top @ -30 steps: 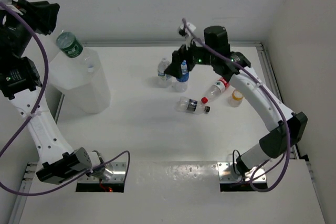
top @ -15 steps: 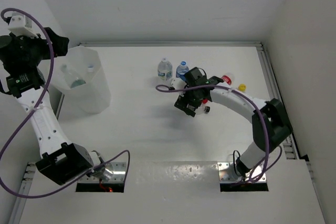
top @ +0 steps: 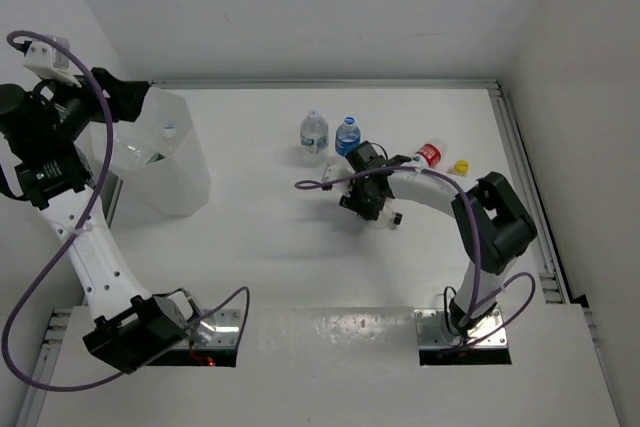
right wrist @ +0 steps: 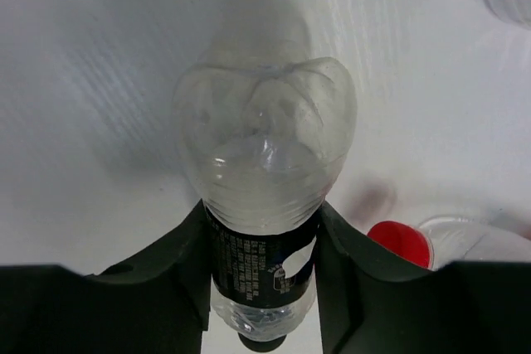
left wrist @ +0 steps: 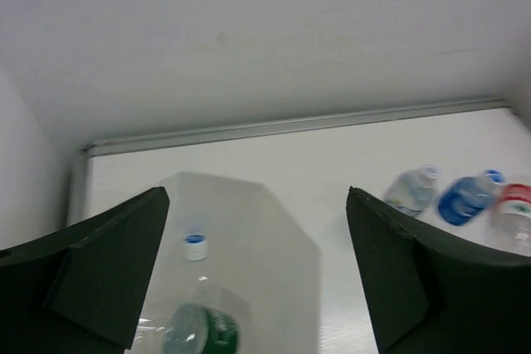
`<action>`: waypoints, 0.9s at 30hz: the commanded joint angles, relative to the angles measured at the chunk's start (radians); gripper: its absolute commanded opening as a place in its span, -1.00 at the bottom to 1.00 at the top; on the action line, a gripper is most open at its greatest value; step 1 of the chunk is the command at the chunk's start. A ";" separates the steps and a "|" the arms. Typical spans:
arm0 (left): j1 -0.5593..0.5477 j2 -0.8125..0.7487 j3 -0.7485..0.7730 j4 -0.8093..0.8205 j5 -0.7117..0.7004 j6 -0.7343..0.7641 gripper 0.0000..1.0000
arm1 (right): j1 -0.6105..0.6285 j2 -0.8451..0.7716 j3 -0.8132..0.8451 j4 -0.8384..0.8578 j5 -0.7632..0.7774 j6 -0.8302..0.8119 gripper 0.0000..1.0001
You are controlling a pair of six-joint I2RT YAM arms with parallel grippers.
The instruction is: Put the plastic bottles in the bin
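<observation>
Right pincer (right wrist: 261,230) now down around black-labelled bottle (right wrist: 264,155) (seemingly snug).

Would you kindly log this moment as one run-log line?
left gripper open over bin | right gripper shut on black-label bottle on table | green-label bottle in bin

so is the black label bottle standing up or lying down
Lying on its side: the right wrist view shows the black-label bottle flat along the table, fingers against either side of its label.

Seven plastic bottles (top: 314,134), one bin (top: 190,185), two arms (top: 442,187).
</observation>
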 commanded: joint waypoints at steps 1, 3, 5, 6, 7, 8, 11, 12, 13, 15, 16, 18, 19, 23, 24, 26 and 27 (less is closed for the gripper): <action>0.030 -0.061 -0.066 0.236 0.252 -0.210 0.86 | -0.002 -0.087 0.049 -0.012 -0.110 -0.008 -0.32; 0.030 -0.095 -0.153 0.458 0.341 -0.425 0.84 | -0.005 -0.148 0.123 -0.080 -0.231 0.039 -0.60; 0.007 -0.119 -0.220 0.578 0.373 -0.539 0.84 | -0.010 -0.180 0.180 -0.160 -0.316 0.126 -0.68; -0.014 -0.133 -0.234 0.607 0.383 -0.567 0.84 | -0.012 -0.196 0.272 -0.169 -0.357 0.157 -0.68; -0.039 -0.146 -0.235 0.607 0.398 -0.576 0.84 | -0.016 -0.246 0.305 -0.179 -0.517 0.256 -0.68; -0.094 -0.175 -0.260 0.607 0.398 -0.576 0.84 | -0.016 -0.259 0.388 -0.167 -0.563 0.298 -0.68; -0.221 -0.219 -0.306 0.607 0.389 -0.576 0.84 | -0.016 -0.306 0.452 -0.031 -0.754 0.543 -0.76; -0.252 -0.230 -0.307 0.597 0.380 -0.576 0.84 | -0.016 -0.306 0.508 0.041 -0.765 0.588 -0.79; -0.283 -0.244 -0.316 0.577 0.371 -0.576 0.86 | -0.004 -0.299 0.529 0.070 -0.791 0.701 -0.79; -0.364 -0.244 -0.316 0.577 0.334 -0.592 0.89 | 0.002 -0.280 0.602 0.168 -0.818 0.762 -0.81; -0.392 -0.244 -0.325 0.577 0.323 -0.607 0.89 | 0.008 -0.277 0.627 0.193 -0.825 0.841 -0.83; -0.470 -0.244 -0.325 0.592 0.284 -0.642 0.94 | 0.021 -0.259 0.647 0.276 -0.845 0.886 -0.86; -0.494 -0.244 -0.325 0.604 0.267 -0.651 0.94 | 0.030 -0.256 0.671 0.293 -0.850 0.930 -0.86; -0.602 -0.223 -0.325 0.668 0.188 -0.716 0.96 | 0.074 -0.231 0.722 0.325 -0.858 0.964 -0.86; -0.622 -0.207 -0.325 0.681 0.175 -0.727 0.99 | 0.083 -0.219 0.730 0.328 -0.859 0.966 -0.86; -0.662 -0.193 -0.314 0.728 0.148 -0.751 0.99 | 0.103 -0.213 0.734 0.325 -0.861 0.964 -0.86; -0.674 -0.181 -0.304 0.728 0.135 -0.766 0.99 | 0.108 -0.211 0.742 0.325 -0.859 0.961 -0.88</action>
